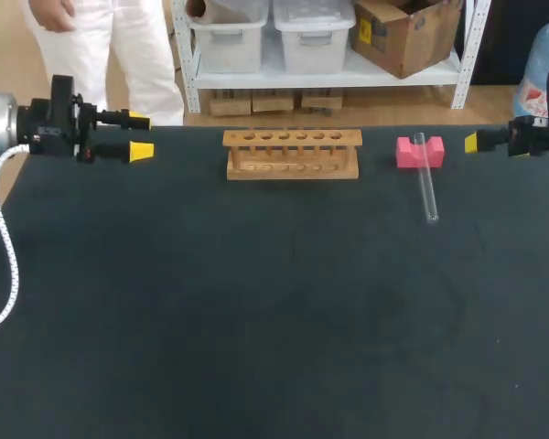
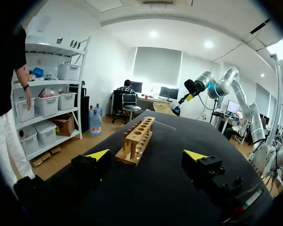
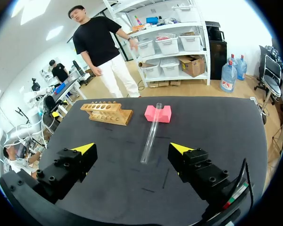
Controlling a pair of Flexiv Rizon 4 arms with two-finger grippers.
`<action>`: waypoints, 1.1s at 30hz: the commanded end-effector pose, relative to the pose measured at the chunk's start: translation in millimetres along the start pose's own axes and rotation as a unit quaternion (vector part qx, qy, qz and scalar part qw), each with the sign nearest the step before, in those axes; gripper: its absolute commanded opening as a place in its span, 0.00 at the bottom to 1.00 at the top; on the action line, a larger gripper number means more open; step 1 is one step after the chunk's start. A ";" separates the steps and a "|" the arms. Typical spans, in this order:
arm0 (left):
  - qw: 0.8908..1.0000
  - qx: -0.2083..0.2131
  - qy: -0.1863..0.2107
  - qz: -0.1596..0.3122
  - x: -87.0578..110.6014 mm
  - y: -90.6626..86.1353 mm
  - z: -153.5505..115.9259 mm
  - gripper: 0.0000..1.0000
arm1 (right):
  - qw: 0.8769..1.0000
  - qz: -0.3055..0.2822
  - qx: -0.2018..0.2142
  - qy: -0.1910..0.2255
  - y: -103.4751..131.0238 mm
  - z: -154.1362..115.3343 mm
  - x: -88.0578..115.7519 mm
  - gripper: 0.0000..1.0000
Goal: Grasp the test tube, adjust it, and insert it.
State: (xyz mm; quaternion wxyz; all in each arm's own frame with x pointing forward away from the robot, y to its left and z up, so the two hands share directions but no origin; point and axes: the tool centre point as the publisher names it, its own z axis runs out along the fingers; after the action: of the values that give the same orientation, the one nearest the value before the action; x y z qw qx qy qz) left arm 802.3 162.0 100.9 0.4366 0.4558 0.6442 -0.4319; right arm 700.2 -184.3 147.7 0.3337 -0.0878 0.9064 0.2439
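Right jaws spread; test tube [image 3: 151,133] lies ahead, apart.

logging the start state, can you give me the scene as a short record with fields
test tube: lying on the table, far end resting on the pink block
pink block: right of the rack
rack: wooden, no tubes in it
left gripper: open, empty, at the table's left edge
right gripper: open, empty, tube ahead of it
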 end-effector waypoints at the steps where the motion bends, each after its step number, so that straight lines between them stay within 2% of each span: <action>1: 1.000 0.000 -0.001 0.001 0.8 0.4 0.4 1.00 | 1.000 0.000 0.003 0.000 1.3 -1.1 0.2 1.00; 17: 1.000 0.000 -0.001 0.001 0.8 0.4 0.4 1.00 | 1.000 0.000 0.003 0.000 1.3 -1.1 0.2 1.00; 21: 1.000 0.000 -0.001 0.001 0.8 0.4 0.4 1.00 | 0.998 -0.037 0.036 0.046 5.2 -0.8 -3.1 1.00; 24: 1.000 0.000 -0.001 0.001 0.8 0.4 0.4 1.00 | 0.995 -0.062 0.057 0.062 8.0 -3.8 -8.4 1.00; 29: 1.000 0.000 -0.001 0.001 0.8 0.4 0.4 1.00 | 0.985 -0.101 0.103 0.097 13.3 -3.7 -15.2 1.00; 30: 1.000 0.000 -0.001 0.001 0.8 0.4 0.4 1.00 | 0.981 -0.106 0.124 0.106 14.5 -3.2 -16.0 1.00; 33: 1.000 0.000 -0.001 0.001 0.8 0.4 0.4 1.00 | 0.975 -0.115 0.153 0.112 17.0 0.8 -16.0 1.00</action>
State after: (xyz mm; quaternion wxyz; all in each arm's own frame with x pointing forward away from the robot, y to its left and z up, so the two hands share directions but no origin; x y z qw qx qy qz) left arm 802.6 161.6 101.0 0.4364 0.4556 0.6446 -0.4319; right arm 709.0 -176.8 160.6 0.2614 -0.1935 0.9339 0.1482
